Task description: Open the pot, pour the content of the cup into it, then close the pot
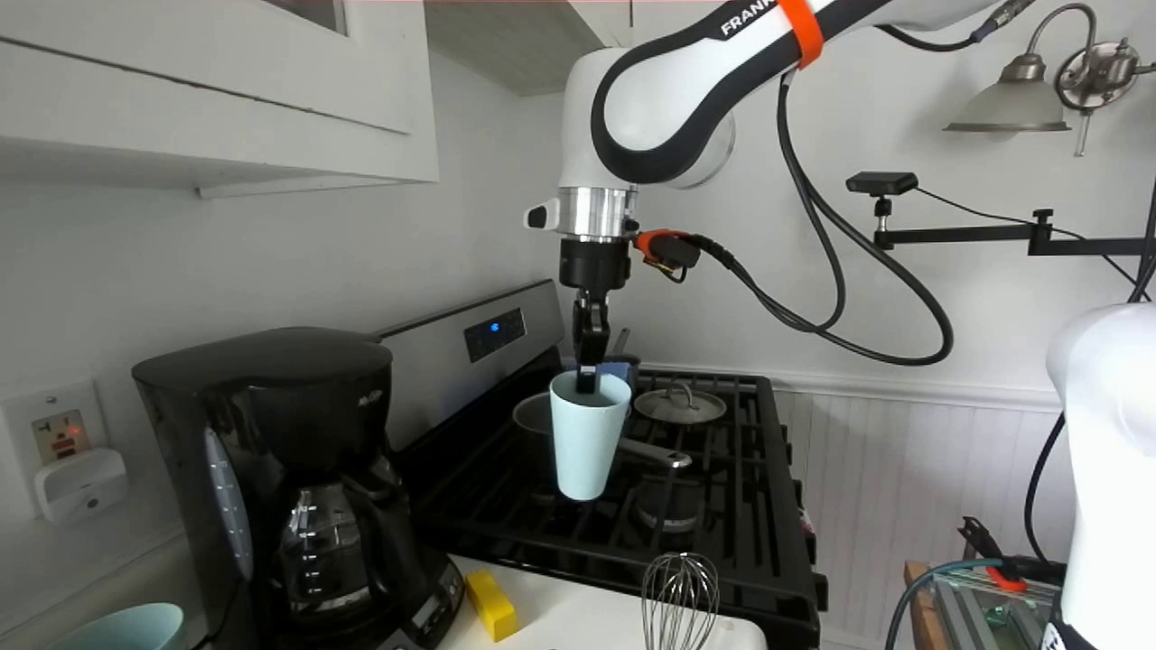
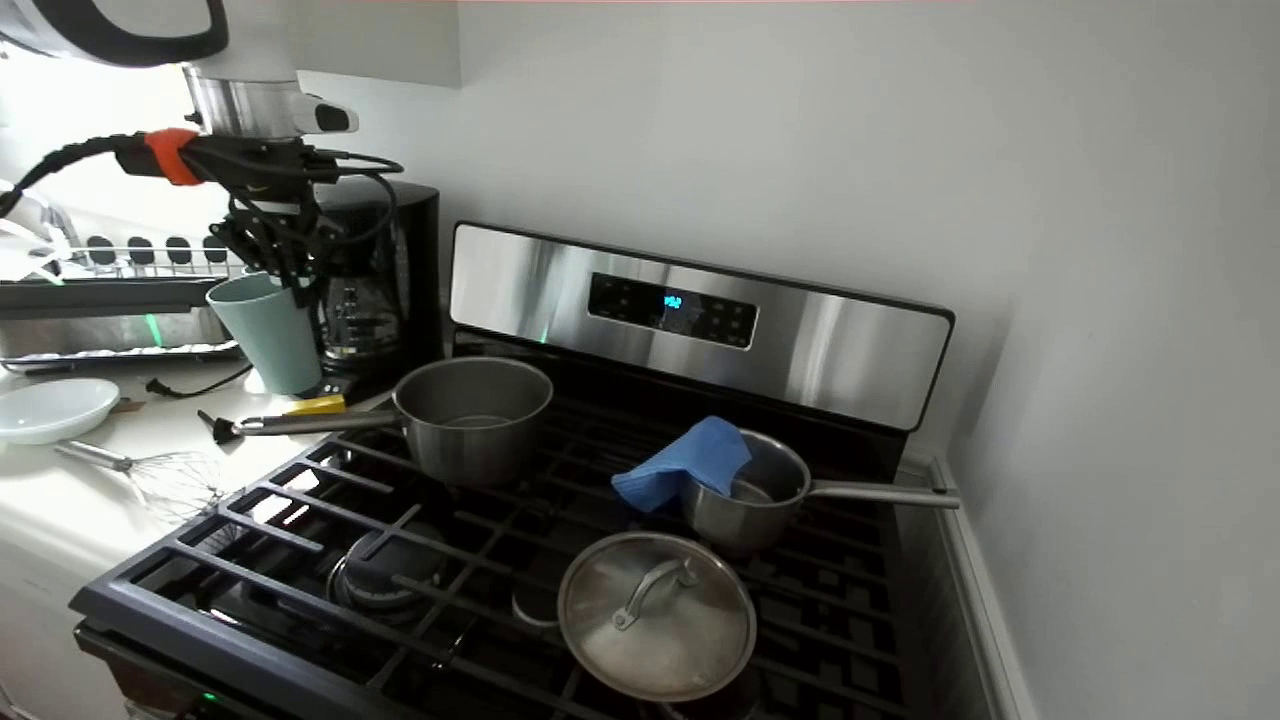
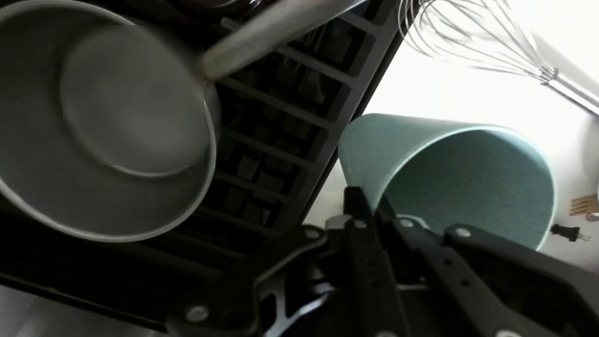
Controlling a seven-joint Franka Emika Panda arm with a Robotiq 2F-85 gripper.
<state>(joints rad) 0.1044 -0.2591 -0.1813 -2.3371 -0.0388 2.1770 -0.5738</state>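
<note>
Fingers (image 3: 355, 206) astride cup (image 1: 587, 447) wall — inside unclear

On the stove (image 2: 230, 652) you have a large pot (image 2: 478, 450), a small pot (image 2: 738, 520) and a lid (image 2: 665, 640); on the counter (image 2: 50, 510), a coffee maker (image 1: 275, 406), yellow block (image 1: 490, 605), whisk (image 2: 122, 463) and bowl (image 2: 55, 410).

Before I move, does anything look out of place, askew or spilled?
Yes: a cloth hangs over the rim of the pan by the lid, odd because it could scorch on a stove. The cup leans in the claw; I see no spill.
</note>
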